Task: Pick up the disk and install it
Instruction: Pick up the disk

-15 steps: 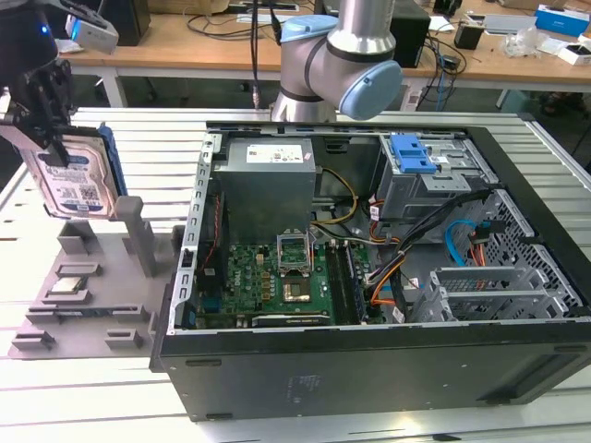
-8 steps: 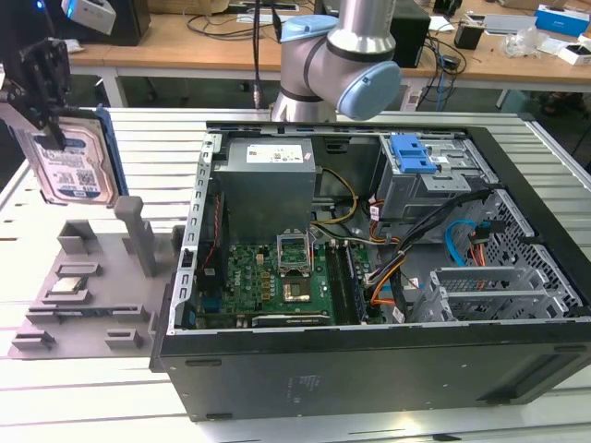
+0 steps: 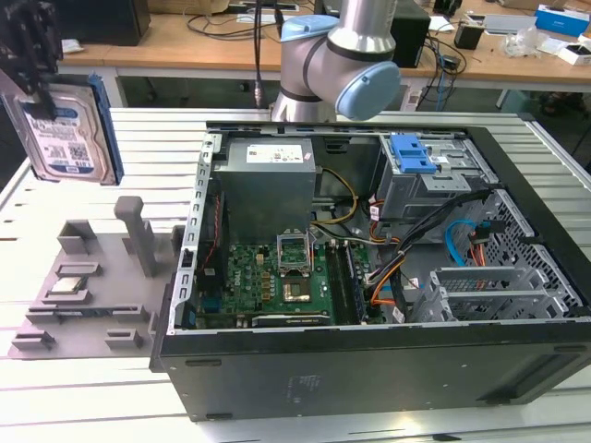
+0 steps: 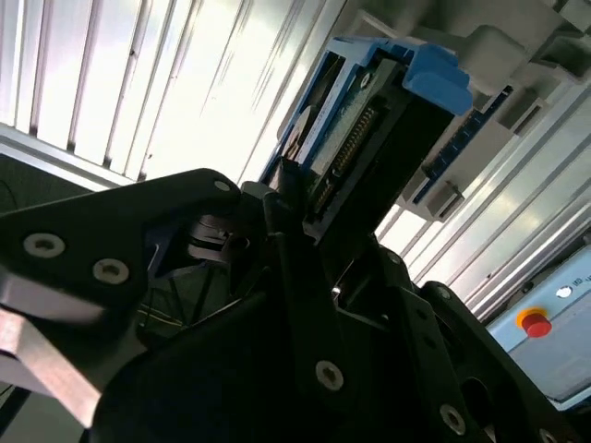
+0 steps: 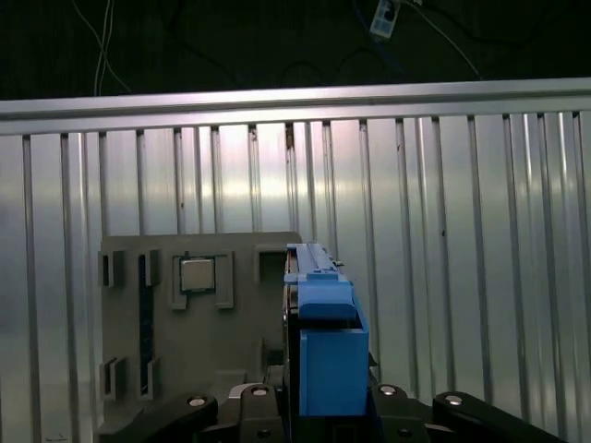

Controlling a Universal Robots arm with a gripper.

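Fingers point(image 4: 286, 240) pinch the disk point(image 3: 66, 129) across its flat faces, with the gripper point(image 3: 37, 90) clamped on its upper end. The disk hangs upright in the air, well outside the computer case point(image 3: 369, 277) and above the grey parts tray point(image 3: 102, 277) just beside the case. Step in hand looks like the carry toward install. Doing it well means a firm pinch, no swing, blue rails square to the drive cage point(image 3: 420, 171) inside the case, and clearing the case wall. A slotted aluminium table point(image 3: 157, 148) lies under the case, and wooden desks point(image 3: 185, 41) with cables stand behind the case.
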